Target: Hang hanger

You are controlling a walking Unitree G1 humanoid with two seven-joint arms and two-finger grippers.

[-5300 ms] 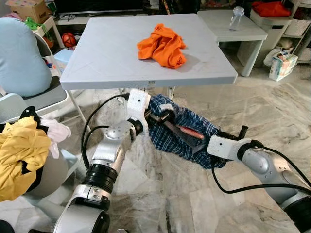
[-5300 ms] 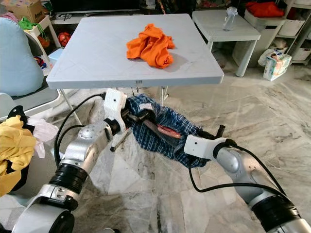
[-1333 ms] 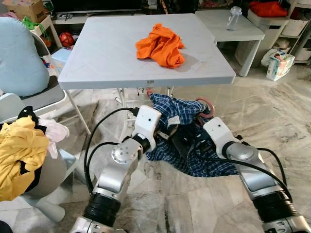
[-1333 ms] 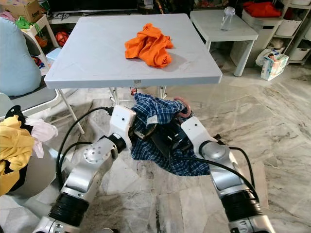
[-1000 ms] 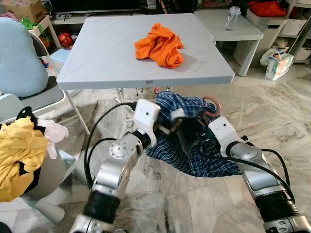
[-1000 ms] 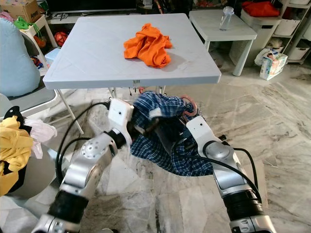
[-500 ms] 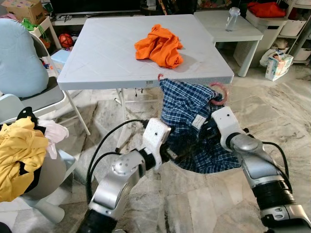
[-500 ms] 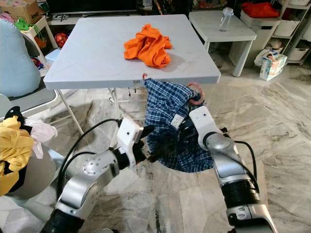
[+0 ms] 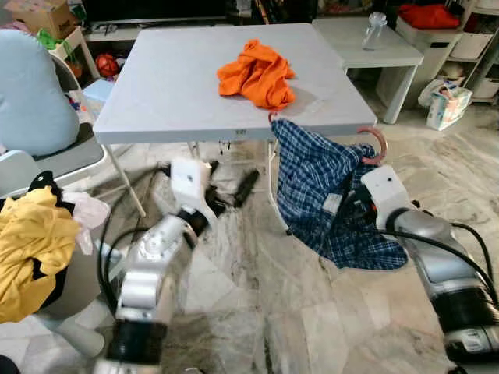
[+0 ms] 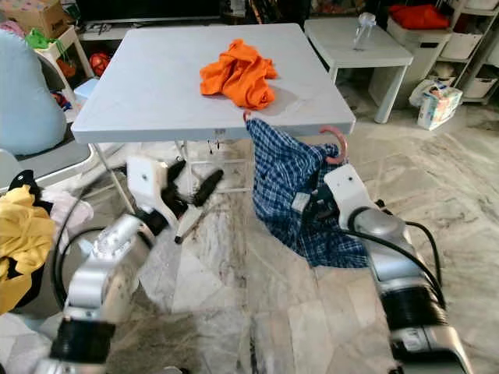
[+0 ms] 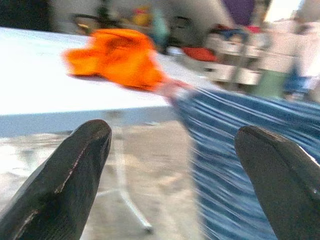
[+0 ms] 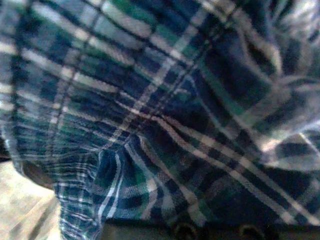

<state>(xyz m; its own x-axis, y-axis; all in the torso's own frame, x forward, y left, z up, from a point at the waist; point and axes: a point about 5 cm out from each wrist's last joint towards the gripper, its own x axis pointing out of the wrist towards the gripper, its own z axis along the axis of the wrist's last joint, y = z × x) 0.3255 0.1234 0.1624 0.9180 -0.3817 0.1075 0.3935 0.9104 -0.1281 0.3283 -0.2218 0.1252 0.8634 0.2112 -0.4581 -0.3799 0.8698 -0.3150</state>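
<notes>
My left tool (image 9: 228, 189) hangs wide and empty in front of the grey folding table (image 9: 179, 86), just left of the blue plaid shirt (image 9: 320, 195) on its pink hanger (image 9: 374, 140). My right tool (image 9: 347, 212) is buried in the plaid, so I cannot tell its spread. To hang well, I should lift steadily, keeping the hook free of cloth.

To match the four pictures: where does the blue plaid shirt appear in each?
Left eye: blue plaid shirt hangs below the table's near-right edge.
Right eye: same place.
Left wrist: blurred, beyond the open fingers.
Right wrist: close up.
Shared landmark: orange cloth.
</notes>
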